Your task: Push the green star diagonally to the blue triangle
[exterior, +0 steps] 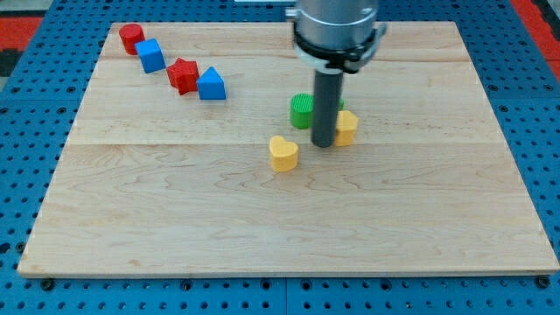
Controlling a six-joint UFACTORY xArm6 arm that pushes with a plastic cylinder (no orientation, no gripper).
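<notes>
The green block (303, 111), partly hidden by the rod so its shape is hard to make out, sits right of the board's centre. The blue triangle (211, 84) lies at the upper left, touching the red star (183, 75) on its left. My tip (322, 143) rests on the board just below and left of the green block, beside a yellow block (346, 128) that the rod partly hides.
A yellow heart (283, 152) lies below and left of the tip. A blue cube (150, 55) and a red cylinder (131, 38) sit at the top left corner. The wooden board (280, 219) lies on a blue pegboard.
</notes>
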